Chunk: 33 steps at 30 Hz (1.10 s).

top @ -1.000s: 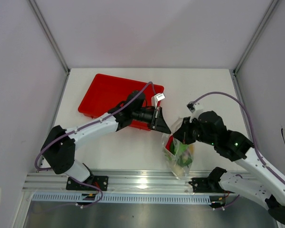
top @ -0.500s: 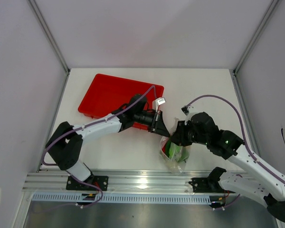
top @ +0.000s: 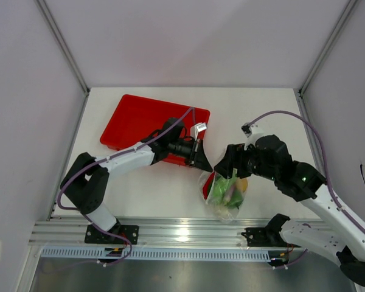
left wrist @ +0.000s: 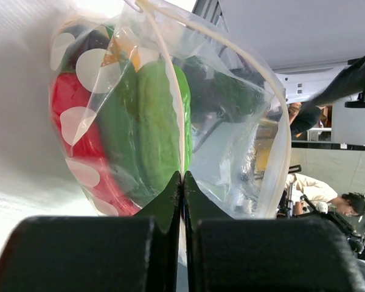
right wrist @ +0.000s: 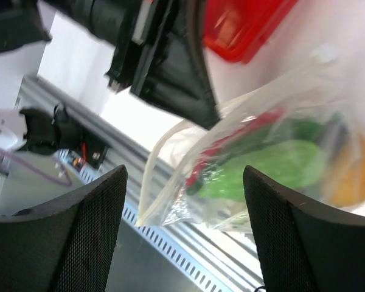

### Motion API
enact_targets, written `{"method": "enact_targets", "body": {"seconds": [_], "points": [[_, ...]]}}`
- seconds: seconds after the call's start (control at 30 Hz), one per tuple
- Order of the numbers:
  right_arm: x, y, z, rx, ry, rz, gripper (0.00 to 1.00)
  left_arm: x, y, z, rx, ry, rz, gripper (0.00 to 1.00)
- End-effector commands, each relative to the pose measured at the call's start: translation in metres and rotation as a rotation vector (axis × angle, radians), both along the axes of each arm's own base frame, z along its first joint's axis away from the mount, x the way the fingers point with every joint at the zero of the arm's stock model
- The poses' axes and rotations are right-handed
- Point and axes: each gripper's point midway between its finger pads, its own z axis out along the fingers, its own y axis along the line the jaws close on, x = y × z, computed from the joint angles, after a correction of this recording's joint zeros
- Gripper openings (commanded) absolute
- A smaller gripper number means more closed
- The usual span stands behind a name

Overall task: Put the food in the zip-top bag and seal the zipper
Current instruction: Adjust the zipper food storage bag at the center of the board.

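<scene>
Two arms are at the bag (top: 224, 196), which sits by the near edge, right of centre, with the food (left wrist: 158, 121) inside. The left gripper (left wrist: 182, 176) is clamped tight on the zipper (left wrist: 170, 79) rim — I read it as an anchor, holding the mouth up so nothing spills. The right gripper (right wrist: 184, 182) stands wide, gripping nothing, just beside the mouth — placed, I judge, to pinch the seal. The tray (top: 134, 118) lies far left.

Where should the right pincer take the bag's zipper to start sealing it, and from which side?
Probably the zipper strip right beside the left pincer, which pinches it at one spot. Come in from the right with the right pincer straddling both lips: the mouth of the zip-top bag gapes there, with the food inside.
</scene>
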Motion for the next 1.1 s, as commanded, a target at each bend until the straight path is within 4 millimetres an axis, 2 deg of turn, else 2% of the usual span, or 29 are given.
{"method": "enact_targets", "body": {"seconds": [0.0, 0.17, 0.2, 0.3, 0.33, 0.4, 0.53, 0.57, 0.63, 0.67, 0.7, 0.73, 0.77, 0.83, 0.9, 0.93, 1.0, 1.07], "points": [[0.015, -0.030, 0.008, -0.062, -0.042, -0.145, 0.79, 0.003, 0.001, 0.014, -0.045, -0.057, -0.037, 0.01], [0.024, -0.058, 0.004, -0.065, -0.032, -0.315, 0.79, 0.003, 0.000, 0.016, -0.080, -0.043, -0.048, 0.01], [0.024, -0.066, -0.007, -0.097, -0.004, -0.351, 0.79, 0.002, 0.000, 0.013, -0.082, -0.029, -0.049, 0.01], [0.018, -0.065, -0.030, -0.107, 0.097, -0.370, 0.79, 0.002, -0.001, 0.016, -0.114, -0.010, -0.063, 0.01], [0.016, -0.066, -0.045, -0.126, 0.132, -0.376, 0.79, 0.002, -0.002, 0.017, -0.121, -0.001, -0.066, 0.01], [0.016, -0.065, -0.052, -0.116, 0.151, -0.392, 0.80, 0.002, -0.003, 0.021, -0.145, -0.010, -0.084, 0.01], [0.024, -0.071, -0.037, -0.108, 0.092, -0.404, 0.80, 0.005, -0.003, 0.022, -0.162, -0.007, -0.113, 0.01], [0.029, -0.074, -0.029, -0.109, 0.061, -0.413, 0.81, 0.006, -0.002, 0.024, -0.168, -0.006, -0.121, 0.01], [0.040, -0.082, -0.024, -0.108, 0.058, -0.460, 0.84, 0.007, -0.001, 0.029, -0.186, -0.015, -0.151, 0.01], [0.044, -0.079, -0.020, -0.094, 0.073, -0.451, 0.84, 0.008, 0.000, 0.027, -0.185, -0.014, -0.157, 0.00], [0.049, -0.080, -0.017, -0.079, 0.080, -0.456, 0.83, 0.011, -0.001, 0.033, -0.188, -0.020, -0.167, 0.01], [0.058, -0.086, -0.012, -0.052, 0.085, -0.489, 0.83, 0.012, 0.000, 0.034, -0.191, -0.040, -0.177, 0.01], [0.060, -0.079, -0.003, -0.004, 0.097, -0.449, 0.82, 0.015, -0.002, 0.041, -0.198, -0.061, -0.181, 0.01], [0.075, -0.086, 0.009, 0.042, 0.076, -0.481, 0.82, 0.017, -0.002, 0.042, -0.185, -0.075, -0.184, 0.01], [0.084, -0.081, 0.017, 0.078, 0.089, -0.444, 0.81, 0.021, -0.005, 0.049, -0.181, -0.090, -0.180, 0.00], [0.090, -0.087, 0.017, 0.077, 0.097, -0.452, 0.80, 0.021, -0.005, 0.048, -0.172, -0.079, -0.181, 0.01], [0.096, -0.084, 0.013, 0.088, 0.142, -0.425, 0.78, 0.024, -0.008, 0.059, -0.187, -0.104, -0.182, 0.00], [0.100, -0.085, 0.012, 0.102, 0.147, -0.414, 0.77, 0.025, -0.008, 0.062, -0.188, -0.101, -0.187, 0.01]]}}
